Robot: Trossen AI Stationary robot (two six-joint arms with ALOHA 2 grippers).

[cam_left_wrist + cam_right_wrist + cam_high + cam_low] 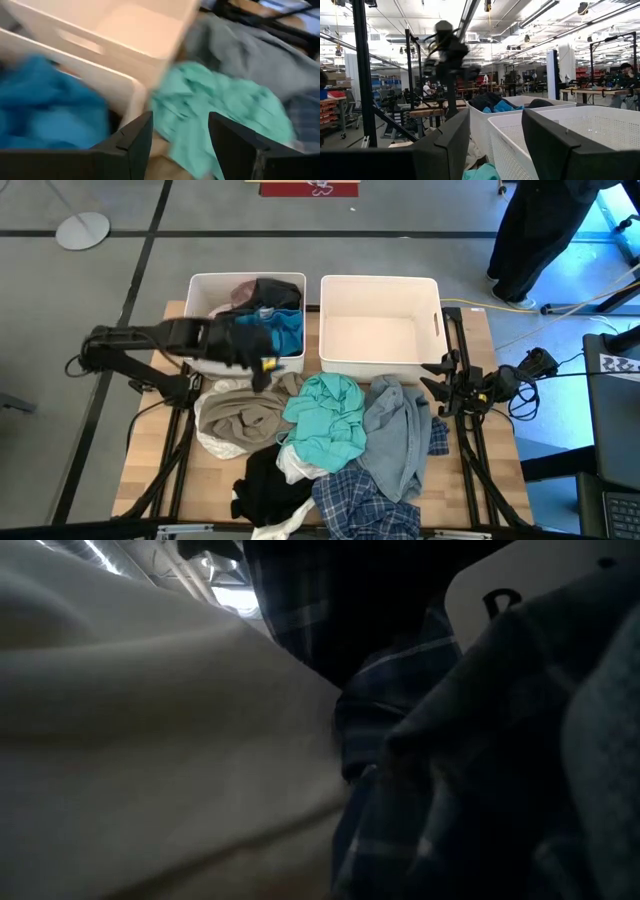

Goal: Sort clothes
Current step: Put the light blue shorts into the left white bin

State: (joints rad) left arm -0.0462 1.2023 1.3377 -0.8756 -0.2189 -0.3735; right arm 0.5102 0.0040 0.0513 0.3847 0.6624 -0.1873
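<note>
Plaid shirt point(365, 502): lying at the near edge of the table, partly under the denim, pressing right up against the low camera and blocking that view.
Black garment point(268, 485): sitting just left of the plaid, with a white piece point(293, 467) peeking out between it and the teal top.
Teal top point(326, 418): spreading across the middle of the pile, overlapping the beige one; in my judgement it is the natural next pick, since it is lying on top.
Beige garment point(242, 416): bunching left of the teal top, just below the left bin.
Denim piece point(400, 430): draping to the right of the teal, below the right bin.
Left gripper point(180, 137): hovering over the near rim of the left bin, its fingers standing apart with nothing between them, pointing toward the teal fabric.
Doing it well: I would be lowering onto a raised fold of the teal top, pinching only that layer so the beige and denim are not dragging along, and lifting high enough for the hem to clear the rim.
Right gripper point(495, 150): waiting at the right table edge beside the right bin, jaws parted and empty.
Left bin point(200, 290): already holding blue, black and pinkish items.
Right bin point(380, 284): holding nothing visible.
</note>
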